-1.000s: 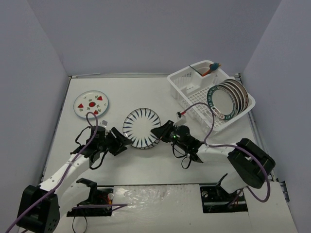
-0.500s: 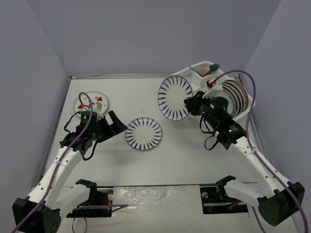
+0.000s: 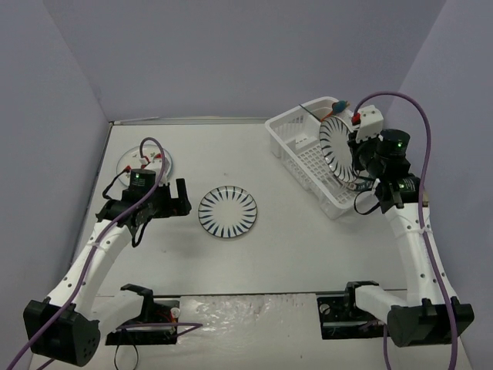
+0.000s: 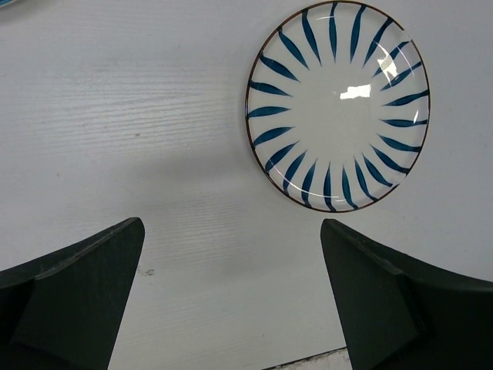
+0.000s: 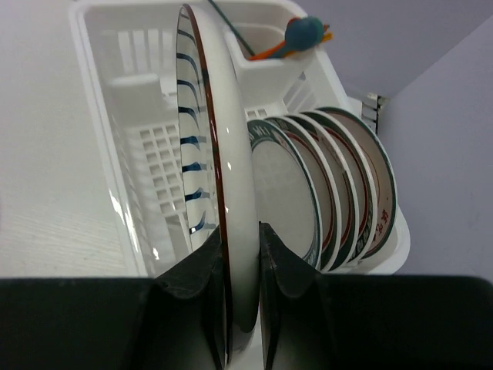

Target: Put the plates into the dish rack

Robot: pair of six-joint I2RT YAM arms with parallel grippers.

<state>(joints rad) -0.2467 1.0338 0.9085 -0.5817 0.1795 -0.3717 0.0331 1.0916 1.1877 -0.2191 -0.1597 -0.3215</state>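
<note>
Surface: a white table (image 3: 293,254) boxed in by plain grey-violet walls (image 3: 231,54); my 2 arms reach in from its near edge.
Right fingers: my right gripper (image 5: 243,266) is pinched narrow on the rim of the striped plate (image 5: 219,154), 1 pad on each face.
Held plate's pose: it stands on edge with its long axis running out from my fingers. The blue-striped face is turned toward the open part of the rack.
Relation that counts: the plate hangs inside the outline of the dish rack (image 5: 100,85), face-parallel to the racked plates (image 5: 339,200) and just beside the nearest of them. I cannot tell whether its lower edge touches the slotted floor.
Racked plates: 5 as I count them, upright in a row, with green or reddish rims.
Rack: white plastic, with a utensil cup (image 5: 269,62) in the far corner.
Next move, as I judge it: sink straight down and keep the plate vertical, or its rim may knock the neighbour.
Left fingers: my left gripper (image 4: 231,231) is spread wide over bare table and holds nothing.
Second striped plate (image 4: 337,104): it lies flat, ahead and to the right of those fingers, apart from both. My left arm is the nearer.
Strawberry plate (image 3: 146,162): it lies flat at the table's far left, partly behind my left arm's cable.
</note>
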